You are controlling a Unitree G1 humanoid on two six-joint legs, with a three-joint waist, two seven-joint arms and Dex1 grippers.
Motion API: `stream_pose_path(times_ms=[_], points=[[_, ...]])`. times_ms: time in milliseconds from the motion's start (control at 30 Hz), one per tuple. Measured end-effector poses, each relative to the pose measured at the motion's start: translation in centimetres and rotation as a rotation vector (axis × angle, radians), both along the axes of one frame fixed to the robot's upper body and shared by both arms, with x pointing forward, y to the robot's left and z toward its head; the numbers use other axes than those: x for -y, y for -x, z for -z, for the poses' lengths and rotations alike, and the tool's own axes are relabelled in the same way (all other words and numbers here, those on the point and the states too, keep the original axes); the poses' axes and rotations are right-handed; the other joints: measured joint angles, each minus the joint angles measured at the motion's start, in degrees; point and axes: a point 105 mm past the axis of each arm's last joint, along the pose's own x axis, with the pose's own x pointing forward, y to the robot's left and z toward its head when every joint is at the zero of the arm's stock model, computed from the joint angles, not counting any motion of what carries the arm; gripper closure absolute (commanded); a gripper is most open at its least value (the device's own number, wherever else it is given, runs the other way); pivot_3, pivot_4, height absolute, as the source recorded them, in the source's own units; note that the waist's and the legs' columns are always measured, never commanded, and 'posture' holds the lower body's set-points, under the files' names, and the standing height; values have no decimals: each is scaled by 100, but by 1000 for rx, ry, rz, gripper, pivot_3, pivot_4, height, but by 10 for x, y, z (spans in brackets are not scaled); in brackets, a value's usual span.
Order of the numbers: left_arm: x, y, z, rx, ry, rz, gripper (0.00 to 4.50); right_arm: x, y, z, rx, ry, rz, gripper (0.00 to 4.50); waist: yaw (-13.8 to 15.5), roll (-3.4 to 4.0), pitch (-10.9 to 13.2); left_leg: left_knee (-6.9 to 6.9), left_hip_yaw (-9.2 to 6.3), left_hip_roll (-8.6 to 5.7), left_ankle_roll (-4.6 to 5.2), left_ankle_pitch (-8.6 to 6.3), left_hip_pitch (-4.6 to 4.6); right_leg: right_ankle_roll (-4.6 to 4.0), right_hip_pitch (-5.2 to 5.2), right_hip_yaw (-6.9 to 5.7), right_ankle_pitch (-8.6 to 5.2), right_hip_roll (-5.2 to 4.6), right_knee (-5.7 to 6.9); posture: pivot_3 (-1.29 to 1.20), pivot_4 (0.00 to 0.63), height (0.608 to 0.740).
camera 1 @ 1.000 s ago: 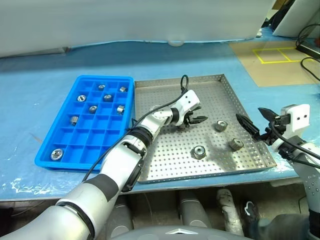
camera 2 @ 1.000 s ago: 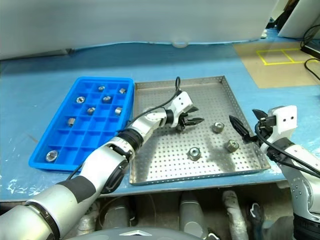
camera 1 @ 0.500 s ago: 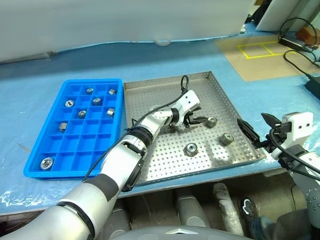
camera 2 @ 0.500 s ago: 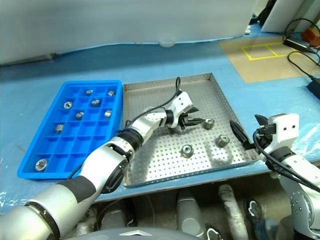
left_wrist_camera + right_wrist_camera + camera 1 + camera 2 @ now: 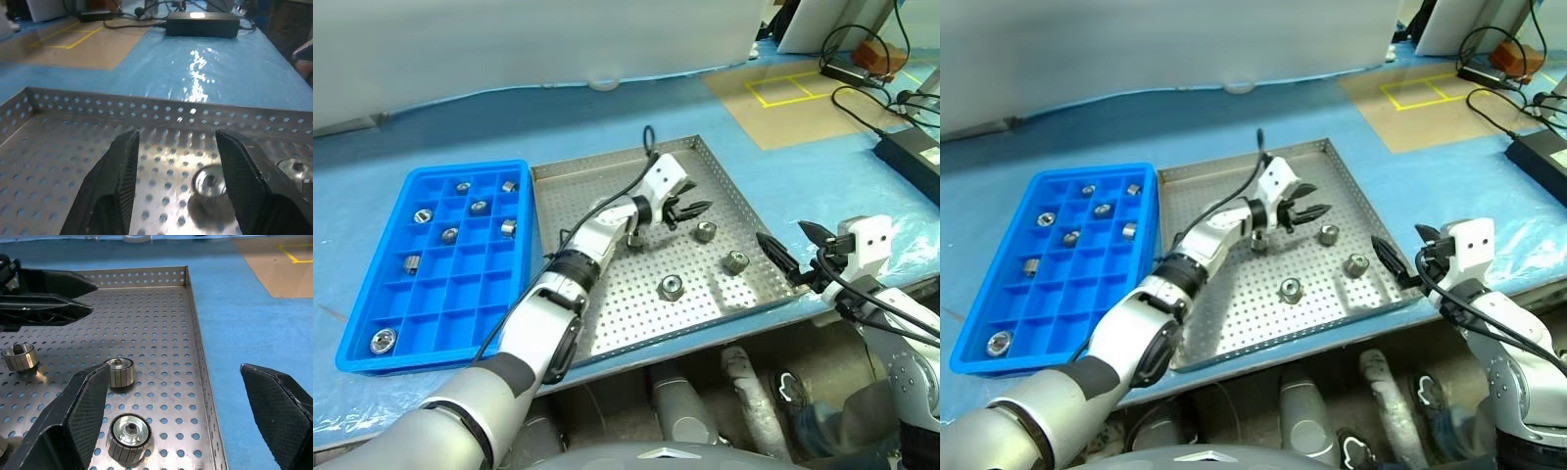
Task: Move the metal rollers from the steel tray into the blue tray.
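Right gripper (image 5: 790,252) sits nearest, just past the near right rim of the steel tray (image 5: 710,157), fingers spread as wide as they go, nothing between them, touching nothing. Its wrist view looks across the perforated floor: two metal rollers lie in the gap ahead, one (image 5: 129,432) close with its bore facing up, one (image 5: 121,372) a bit further on, plus a third (image 5: 19,357) off to the side.

Left gripper (image 5: 683,212) reaches in over the middle of the steel tray, pointing roughly level toward the tray's right rim. Jaws partly parted with clear daylight between the black fingers (image 5: 117,169); not clamped on anything. From the left wrist view, one roller (image 5: 209,180) sits on the floor ahead, near the inner edge of one finger, not touching it. Another roller (image 5: 295,166) shows near the tray wall.

Head view, steel tray: one roller (image 5: 672,287) nearest the front rim, one (image 5: 735,261) toward the right rim, one (image 5: 705,232) just off the left gripper's tips, and one (image 5: 633,239) standing under the left wrist.

Blue tray (image 5: 372,304) lies just left of the steel tray, long sides almost touching. One roller (image 5: 381,341) in a near corner compartment; seven more (image 5: 449,235) scattered across the far rows, one per cell.
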Motion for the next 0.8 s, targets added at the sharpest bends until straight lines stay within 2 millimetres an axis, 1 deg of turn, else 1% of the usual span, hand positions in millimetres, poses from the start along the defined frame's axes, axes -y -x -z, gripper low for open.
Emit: stream_pose_path(times_ms=[33, 67, 133, 200, 267, 400, 533, 600, 733, 800], points=[[-8, -1, 5, -13, -6, -21, 1908, 0, -2, 0, -1, 2, -5, 0, 17, 0, 0, 0, 0, 0, 0, 0, -1, -3, 1, -2, 2, 0, 3, -541, 150, 740], [-16, -1, 7, -21, -12, -43, 1908, -1, -5, 0, 1, 2, -14, 0, 33, 0, 0, 1, -1, 1, 0, 0, -2, -29, 2, -4, 18, 0, 5, -532, 150, 740], [-31, -2, 10, -28, -30, -78, 1908, -4, -9, 0, 2, 2, -35, 0, 70, 0, 0, 0, -2, 3, 0, 0, -1, -44, 8, -11, 27, -1, 5, -516, 150, 740], [-38, 0, 10, -30, -39, -93, 1908, -9, -13, 2, -6, 1, -63, 0, 173, 0, 0, 1, -2, 3, 3, -1, 0, -47, 16, -17, 29, -6, 4, -507, 150, 740], [-40, 2, 11, -36, -43, -95, 1908, -11, -15, 3, -7, 0, -75, 0, 251, 0, 0, 0, -2, 4, 4, -2, 2, -47, 21, -22, 29, -7, 3, -502, 150, 740], [-34, 9, 18, -73, -62, -55, 1908, -12, -18, 4, -10, 4, -86, 0, 388, 1, -1, -3, -2, 9, 4, -2, 5, -49, 22, -24, 30, -5, 3, -506, 150, 740], [-27, 19, 32, -119, -100, 5, 1908, -11, -17, 6, -12, 11, -82, 0, 436, 1, -1, -3, -1, 10, 3, -2, 18, -48, 34, -24, 29, -4, 3, -525, 150, 740], [-24, 23, 37, -135, -118, 27, 1908, -10, -15, 11, -29, 13, -75, 0, 465, 1, -1, -3, -1, 11, 2, -2, 22, -48, 37, -23, 29, -2, 3, -538, 150, 740], [-28, 23, 46, -136, -187, 29, 1908, -5, -9, 18, -55, 15, -57, 0, 471, 2, -2, -2, -1, 12, 1, -2, 31, -46, 43, -20, 28, -1, 3, -547, 150, 740], [-30, 21, 48, -127, -205, 14, 2297, -4, -8, 18, -55, 17, -52, 0, 467, 4, -3, -2, -1, 11, 1, -2, 41, -41, 56, -20, 25, -1, 2, -556, 150, 740]])
